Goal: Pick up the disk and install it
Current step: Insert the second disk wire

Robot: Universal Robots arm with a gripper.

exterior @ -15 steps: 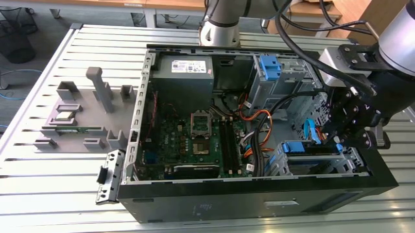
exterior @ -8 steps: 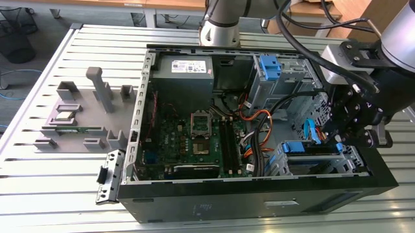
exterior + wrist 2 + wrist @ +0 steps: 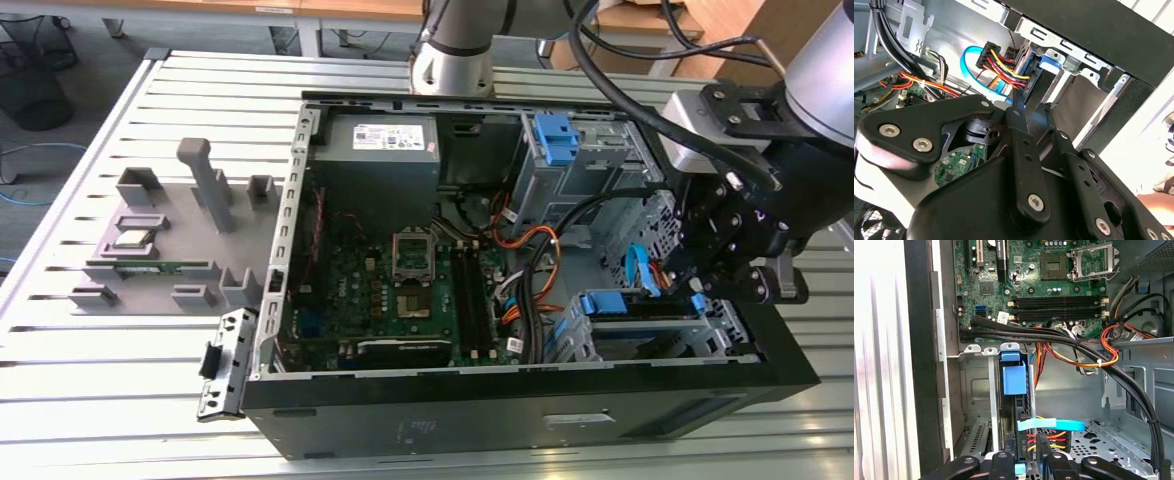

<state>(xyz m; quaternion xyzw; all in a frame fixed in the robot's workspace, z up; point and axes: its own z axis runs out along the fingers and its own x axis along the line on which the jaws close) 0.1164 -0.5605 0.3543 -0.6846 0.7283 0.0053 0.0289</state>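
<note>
- Blue-bracketed disk sits edge-on in the metal drive cage of the open computer case; in the exterior view the disk is in the cage at the case's corner nearest that view's right.
- Gripper hangs just over the disk's connector end; fingers close together, whether they pinch anything — cannot tell.
- Red-yellow-black power wires and a light-blue data cable are plugged in at the disk end, right beside the fingertips.
- Thick black cable bundle crosses above the cage, between it and the motherboard.
- Second blue bracket stands in the upper bay, well apart.
- Grey power-supply box in the far corner.
- Cage walls close on both disk faces; open case floor beside the cage.
- Disk label hidden; the gripper body covers part of the cage in the exterior view.
</note>
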